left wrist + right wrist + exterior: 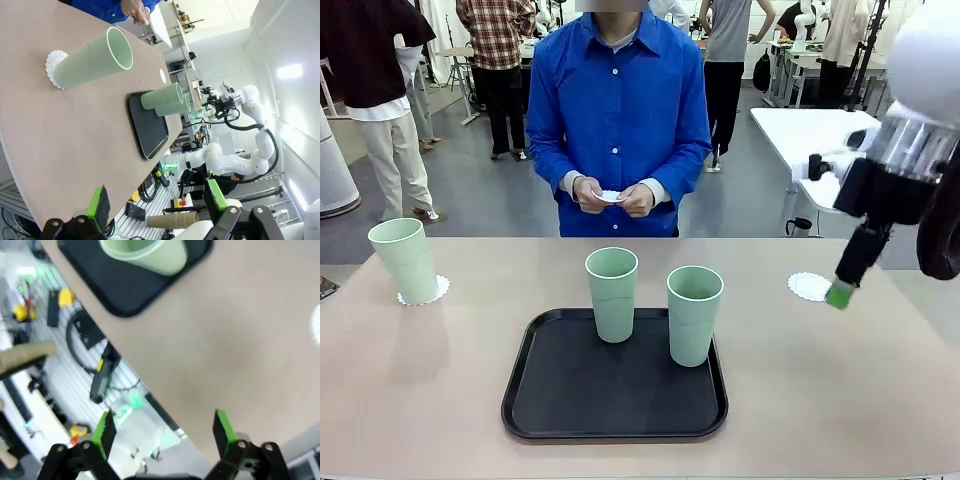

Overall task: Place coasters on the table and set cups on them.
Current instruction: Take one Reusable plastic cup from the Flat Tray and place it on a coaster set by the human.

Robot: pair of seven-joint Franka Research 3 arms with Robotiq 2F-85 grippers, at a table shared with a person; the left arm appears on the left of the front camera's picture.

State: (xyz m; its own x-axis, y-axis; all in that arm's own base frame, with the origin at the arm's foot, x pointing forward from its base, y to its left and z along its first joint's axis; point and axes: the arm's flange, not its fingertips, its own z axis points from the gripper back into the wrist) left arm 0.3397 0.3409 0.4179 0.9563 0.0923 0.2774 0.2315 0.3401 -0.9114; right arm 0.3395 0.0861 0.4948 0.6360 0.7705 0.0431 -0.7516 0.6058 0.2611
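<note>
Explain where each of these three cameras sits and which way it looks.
Front view: fixed on the robot's side, facing across the table at the person; the right gripper shows at right.
Left wrist view: on the left wrist, looking along the open left gripper across the table, rolled sideways.
Right wrist view: on the right wrist, looking down past the open right gripper at the table's edge.
Shared: the black tray, a cup on it.

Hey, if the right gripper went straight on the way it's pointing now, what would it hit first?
Probably the bare table, just beside the empty coaster; depth is unclear.
</note>
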